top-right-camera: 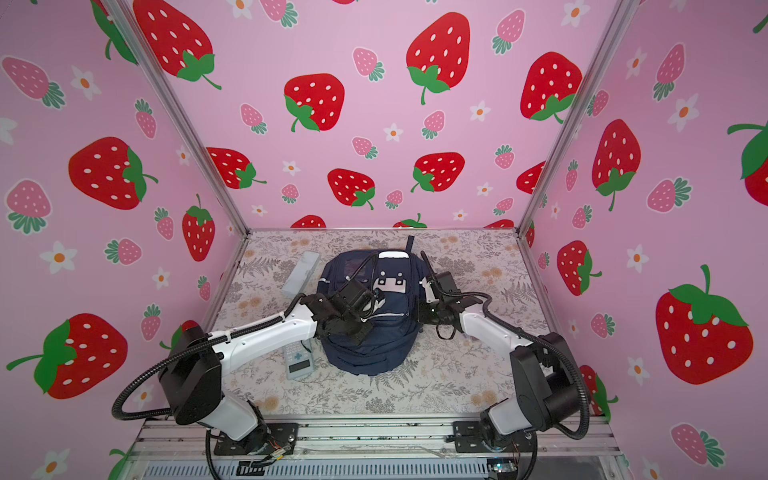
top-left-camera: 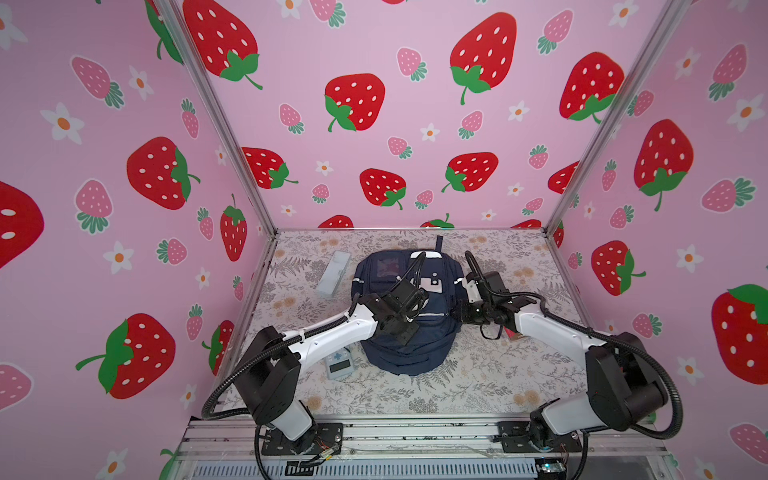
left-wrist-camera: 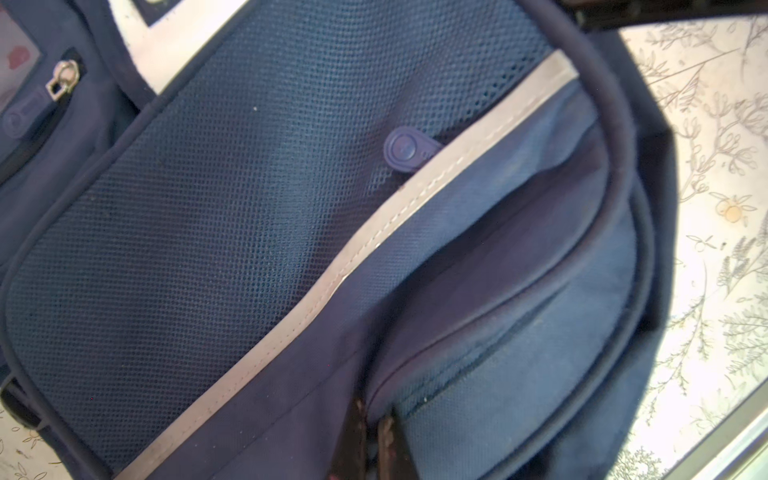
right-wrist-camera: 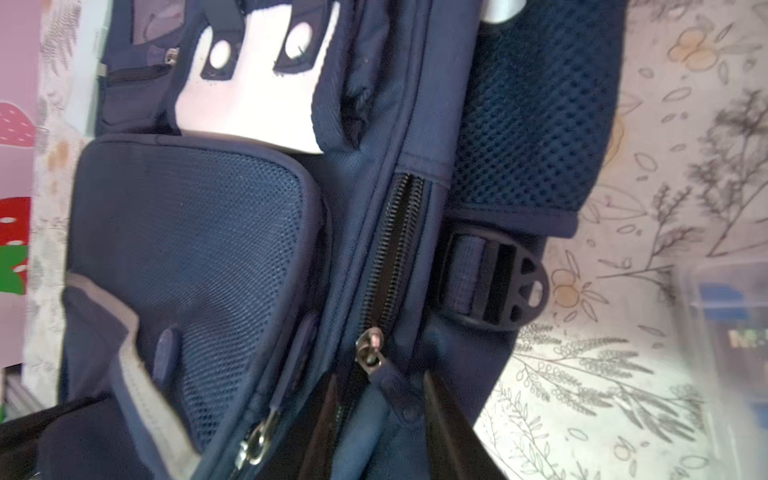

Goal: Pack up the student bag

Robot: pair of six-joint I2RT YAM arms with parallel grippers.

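Nearest you runs the metal rail (top-left-camera: 415,434) that carries both arm bases, and beyond it lies the flower-printed table (top-left-camera: 457,395). Start at the left: a pale calculator (top-left-camera: 338,365) lies flat just beside the bag's near left corner, partly under your left arm. Farther back a pale blue pencil case (top-left-camera: 333,274) lies shut, near the bag's far left shoulder but apart from it.

In the middle of the table you have the student bag (top-left-camera: 409,353), flat on its back with the front face up. Its long axis runs away from you, base towards the rail and dark top loop (top-left-camera: 439,242) pointing at the back wall. The white cartoon-face patch (top-right-camera: 390,283) sits on its upper half. Your left gripper (left-wrist-camera: 370,419) is down on the front pocket, fingers pressed together at a seam (whether cloth is caught between them you cannot tell). The bag's inside is hidden from you.

Your right gripper (right-wrist-camera: 382,419) is at the bag's right flank, fingers spread on either side of the navy pull tab (right-wrist-camera: 395,392) of the main zip (right-wrist-camera: 392,249). Beyond the slider (right-wrist-camera: 368,353) the teeth stand apart. Farthest right, a clear plastic box (right-wrist-camera: 723,332) lies on the table with something dark blue in it, too blurred to name.
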